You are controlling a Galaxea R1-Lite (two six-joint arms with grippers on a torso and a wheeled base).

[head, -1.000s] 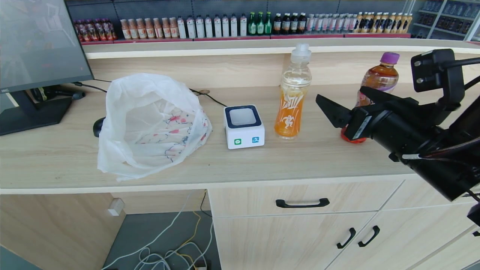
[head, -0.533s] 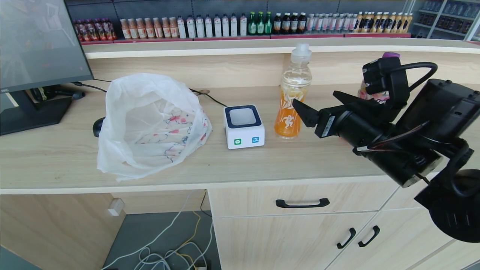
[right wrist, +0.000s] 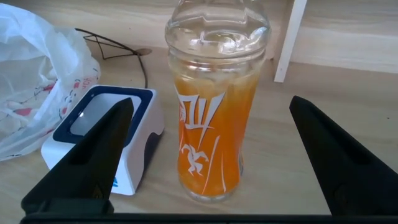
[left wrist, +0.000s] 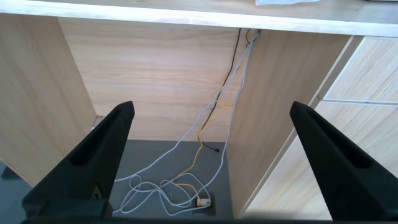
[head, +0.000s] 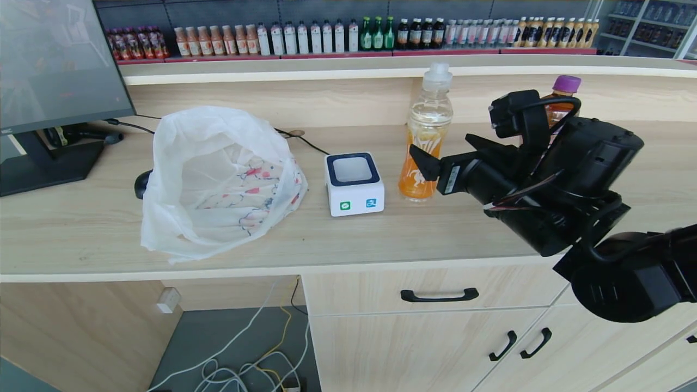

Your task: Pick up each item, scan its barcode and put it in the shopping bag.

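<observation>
Right wrist view: the right gripper (right wrist: 211, 104) stands wide open, nothing held, with the orange drink bottle (right wrist: 211, 143) framed squarely between its two fingers (right wrist: 93, 168). The bottle is upright on the counter (head: 81, 228), just beyond the fingertips and apparently untouched. The level, side-on approach seems chosen because a tall, narrow bottle is most easily taken around its body. The spread looks ample to pass either side of it.

Just left of the bottle sits the white scanner (head: 354, 182), its window facing up. Further left lies the shopping bag (head: 218, 179), its mouth gaping toward the near edge. That order probably serves the task: a bottle lifted here crosses the scanner on its way to the bag. No drink appears to be in the bag yet, so the work looks to be at its start.

To the right, a purple-capped tea bottle (head: 564, 92) waits behind the arm.

The left gripper (left wrist: 211, 106) is open too, hanging low before the counter front, above cables (left wrist: 186, 186) on the floor, out of the way.
</observation>
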